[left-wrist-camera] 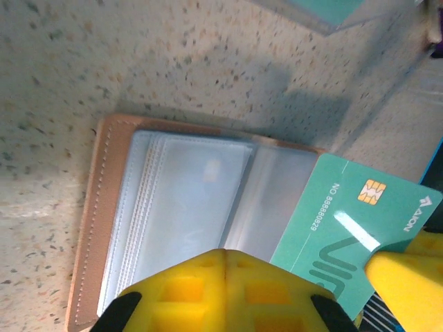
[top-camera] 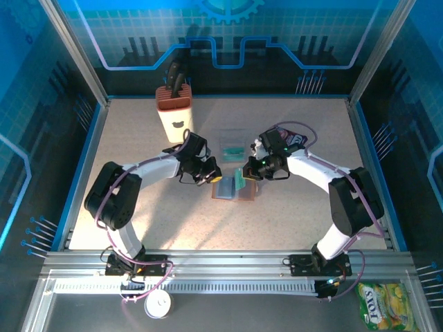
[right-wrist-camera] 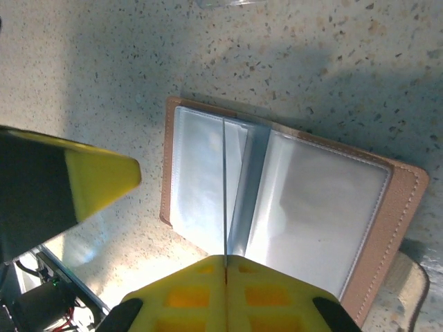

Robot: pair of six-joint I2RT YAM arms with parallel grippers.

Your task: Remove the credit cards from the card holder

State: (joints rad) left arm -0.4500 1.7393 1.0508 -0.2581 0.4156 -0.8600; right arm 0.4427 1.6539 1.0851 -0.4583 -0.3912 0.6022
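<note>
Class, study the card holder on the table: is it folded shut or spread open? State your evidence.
Open: the card holder lies spread flat on the table, clear sleeves on both halves facing up.

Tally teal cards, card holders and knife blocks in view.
Teal cards: 2 (held card, loose card)
Card holder: 1
Knife block: 1
Total: 4
</note>
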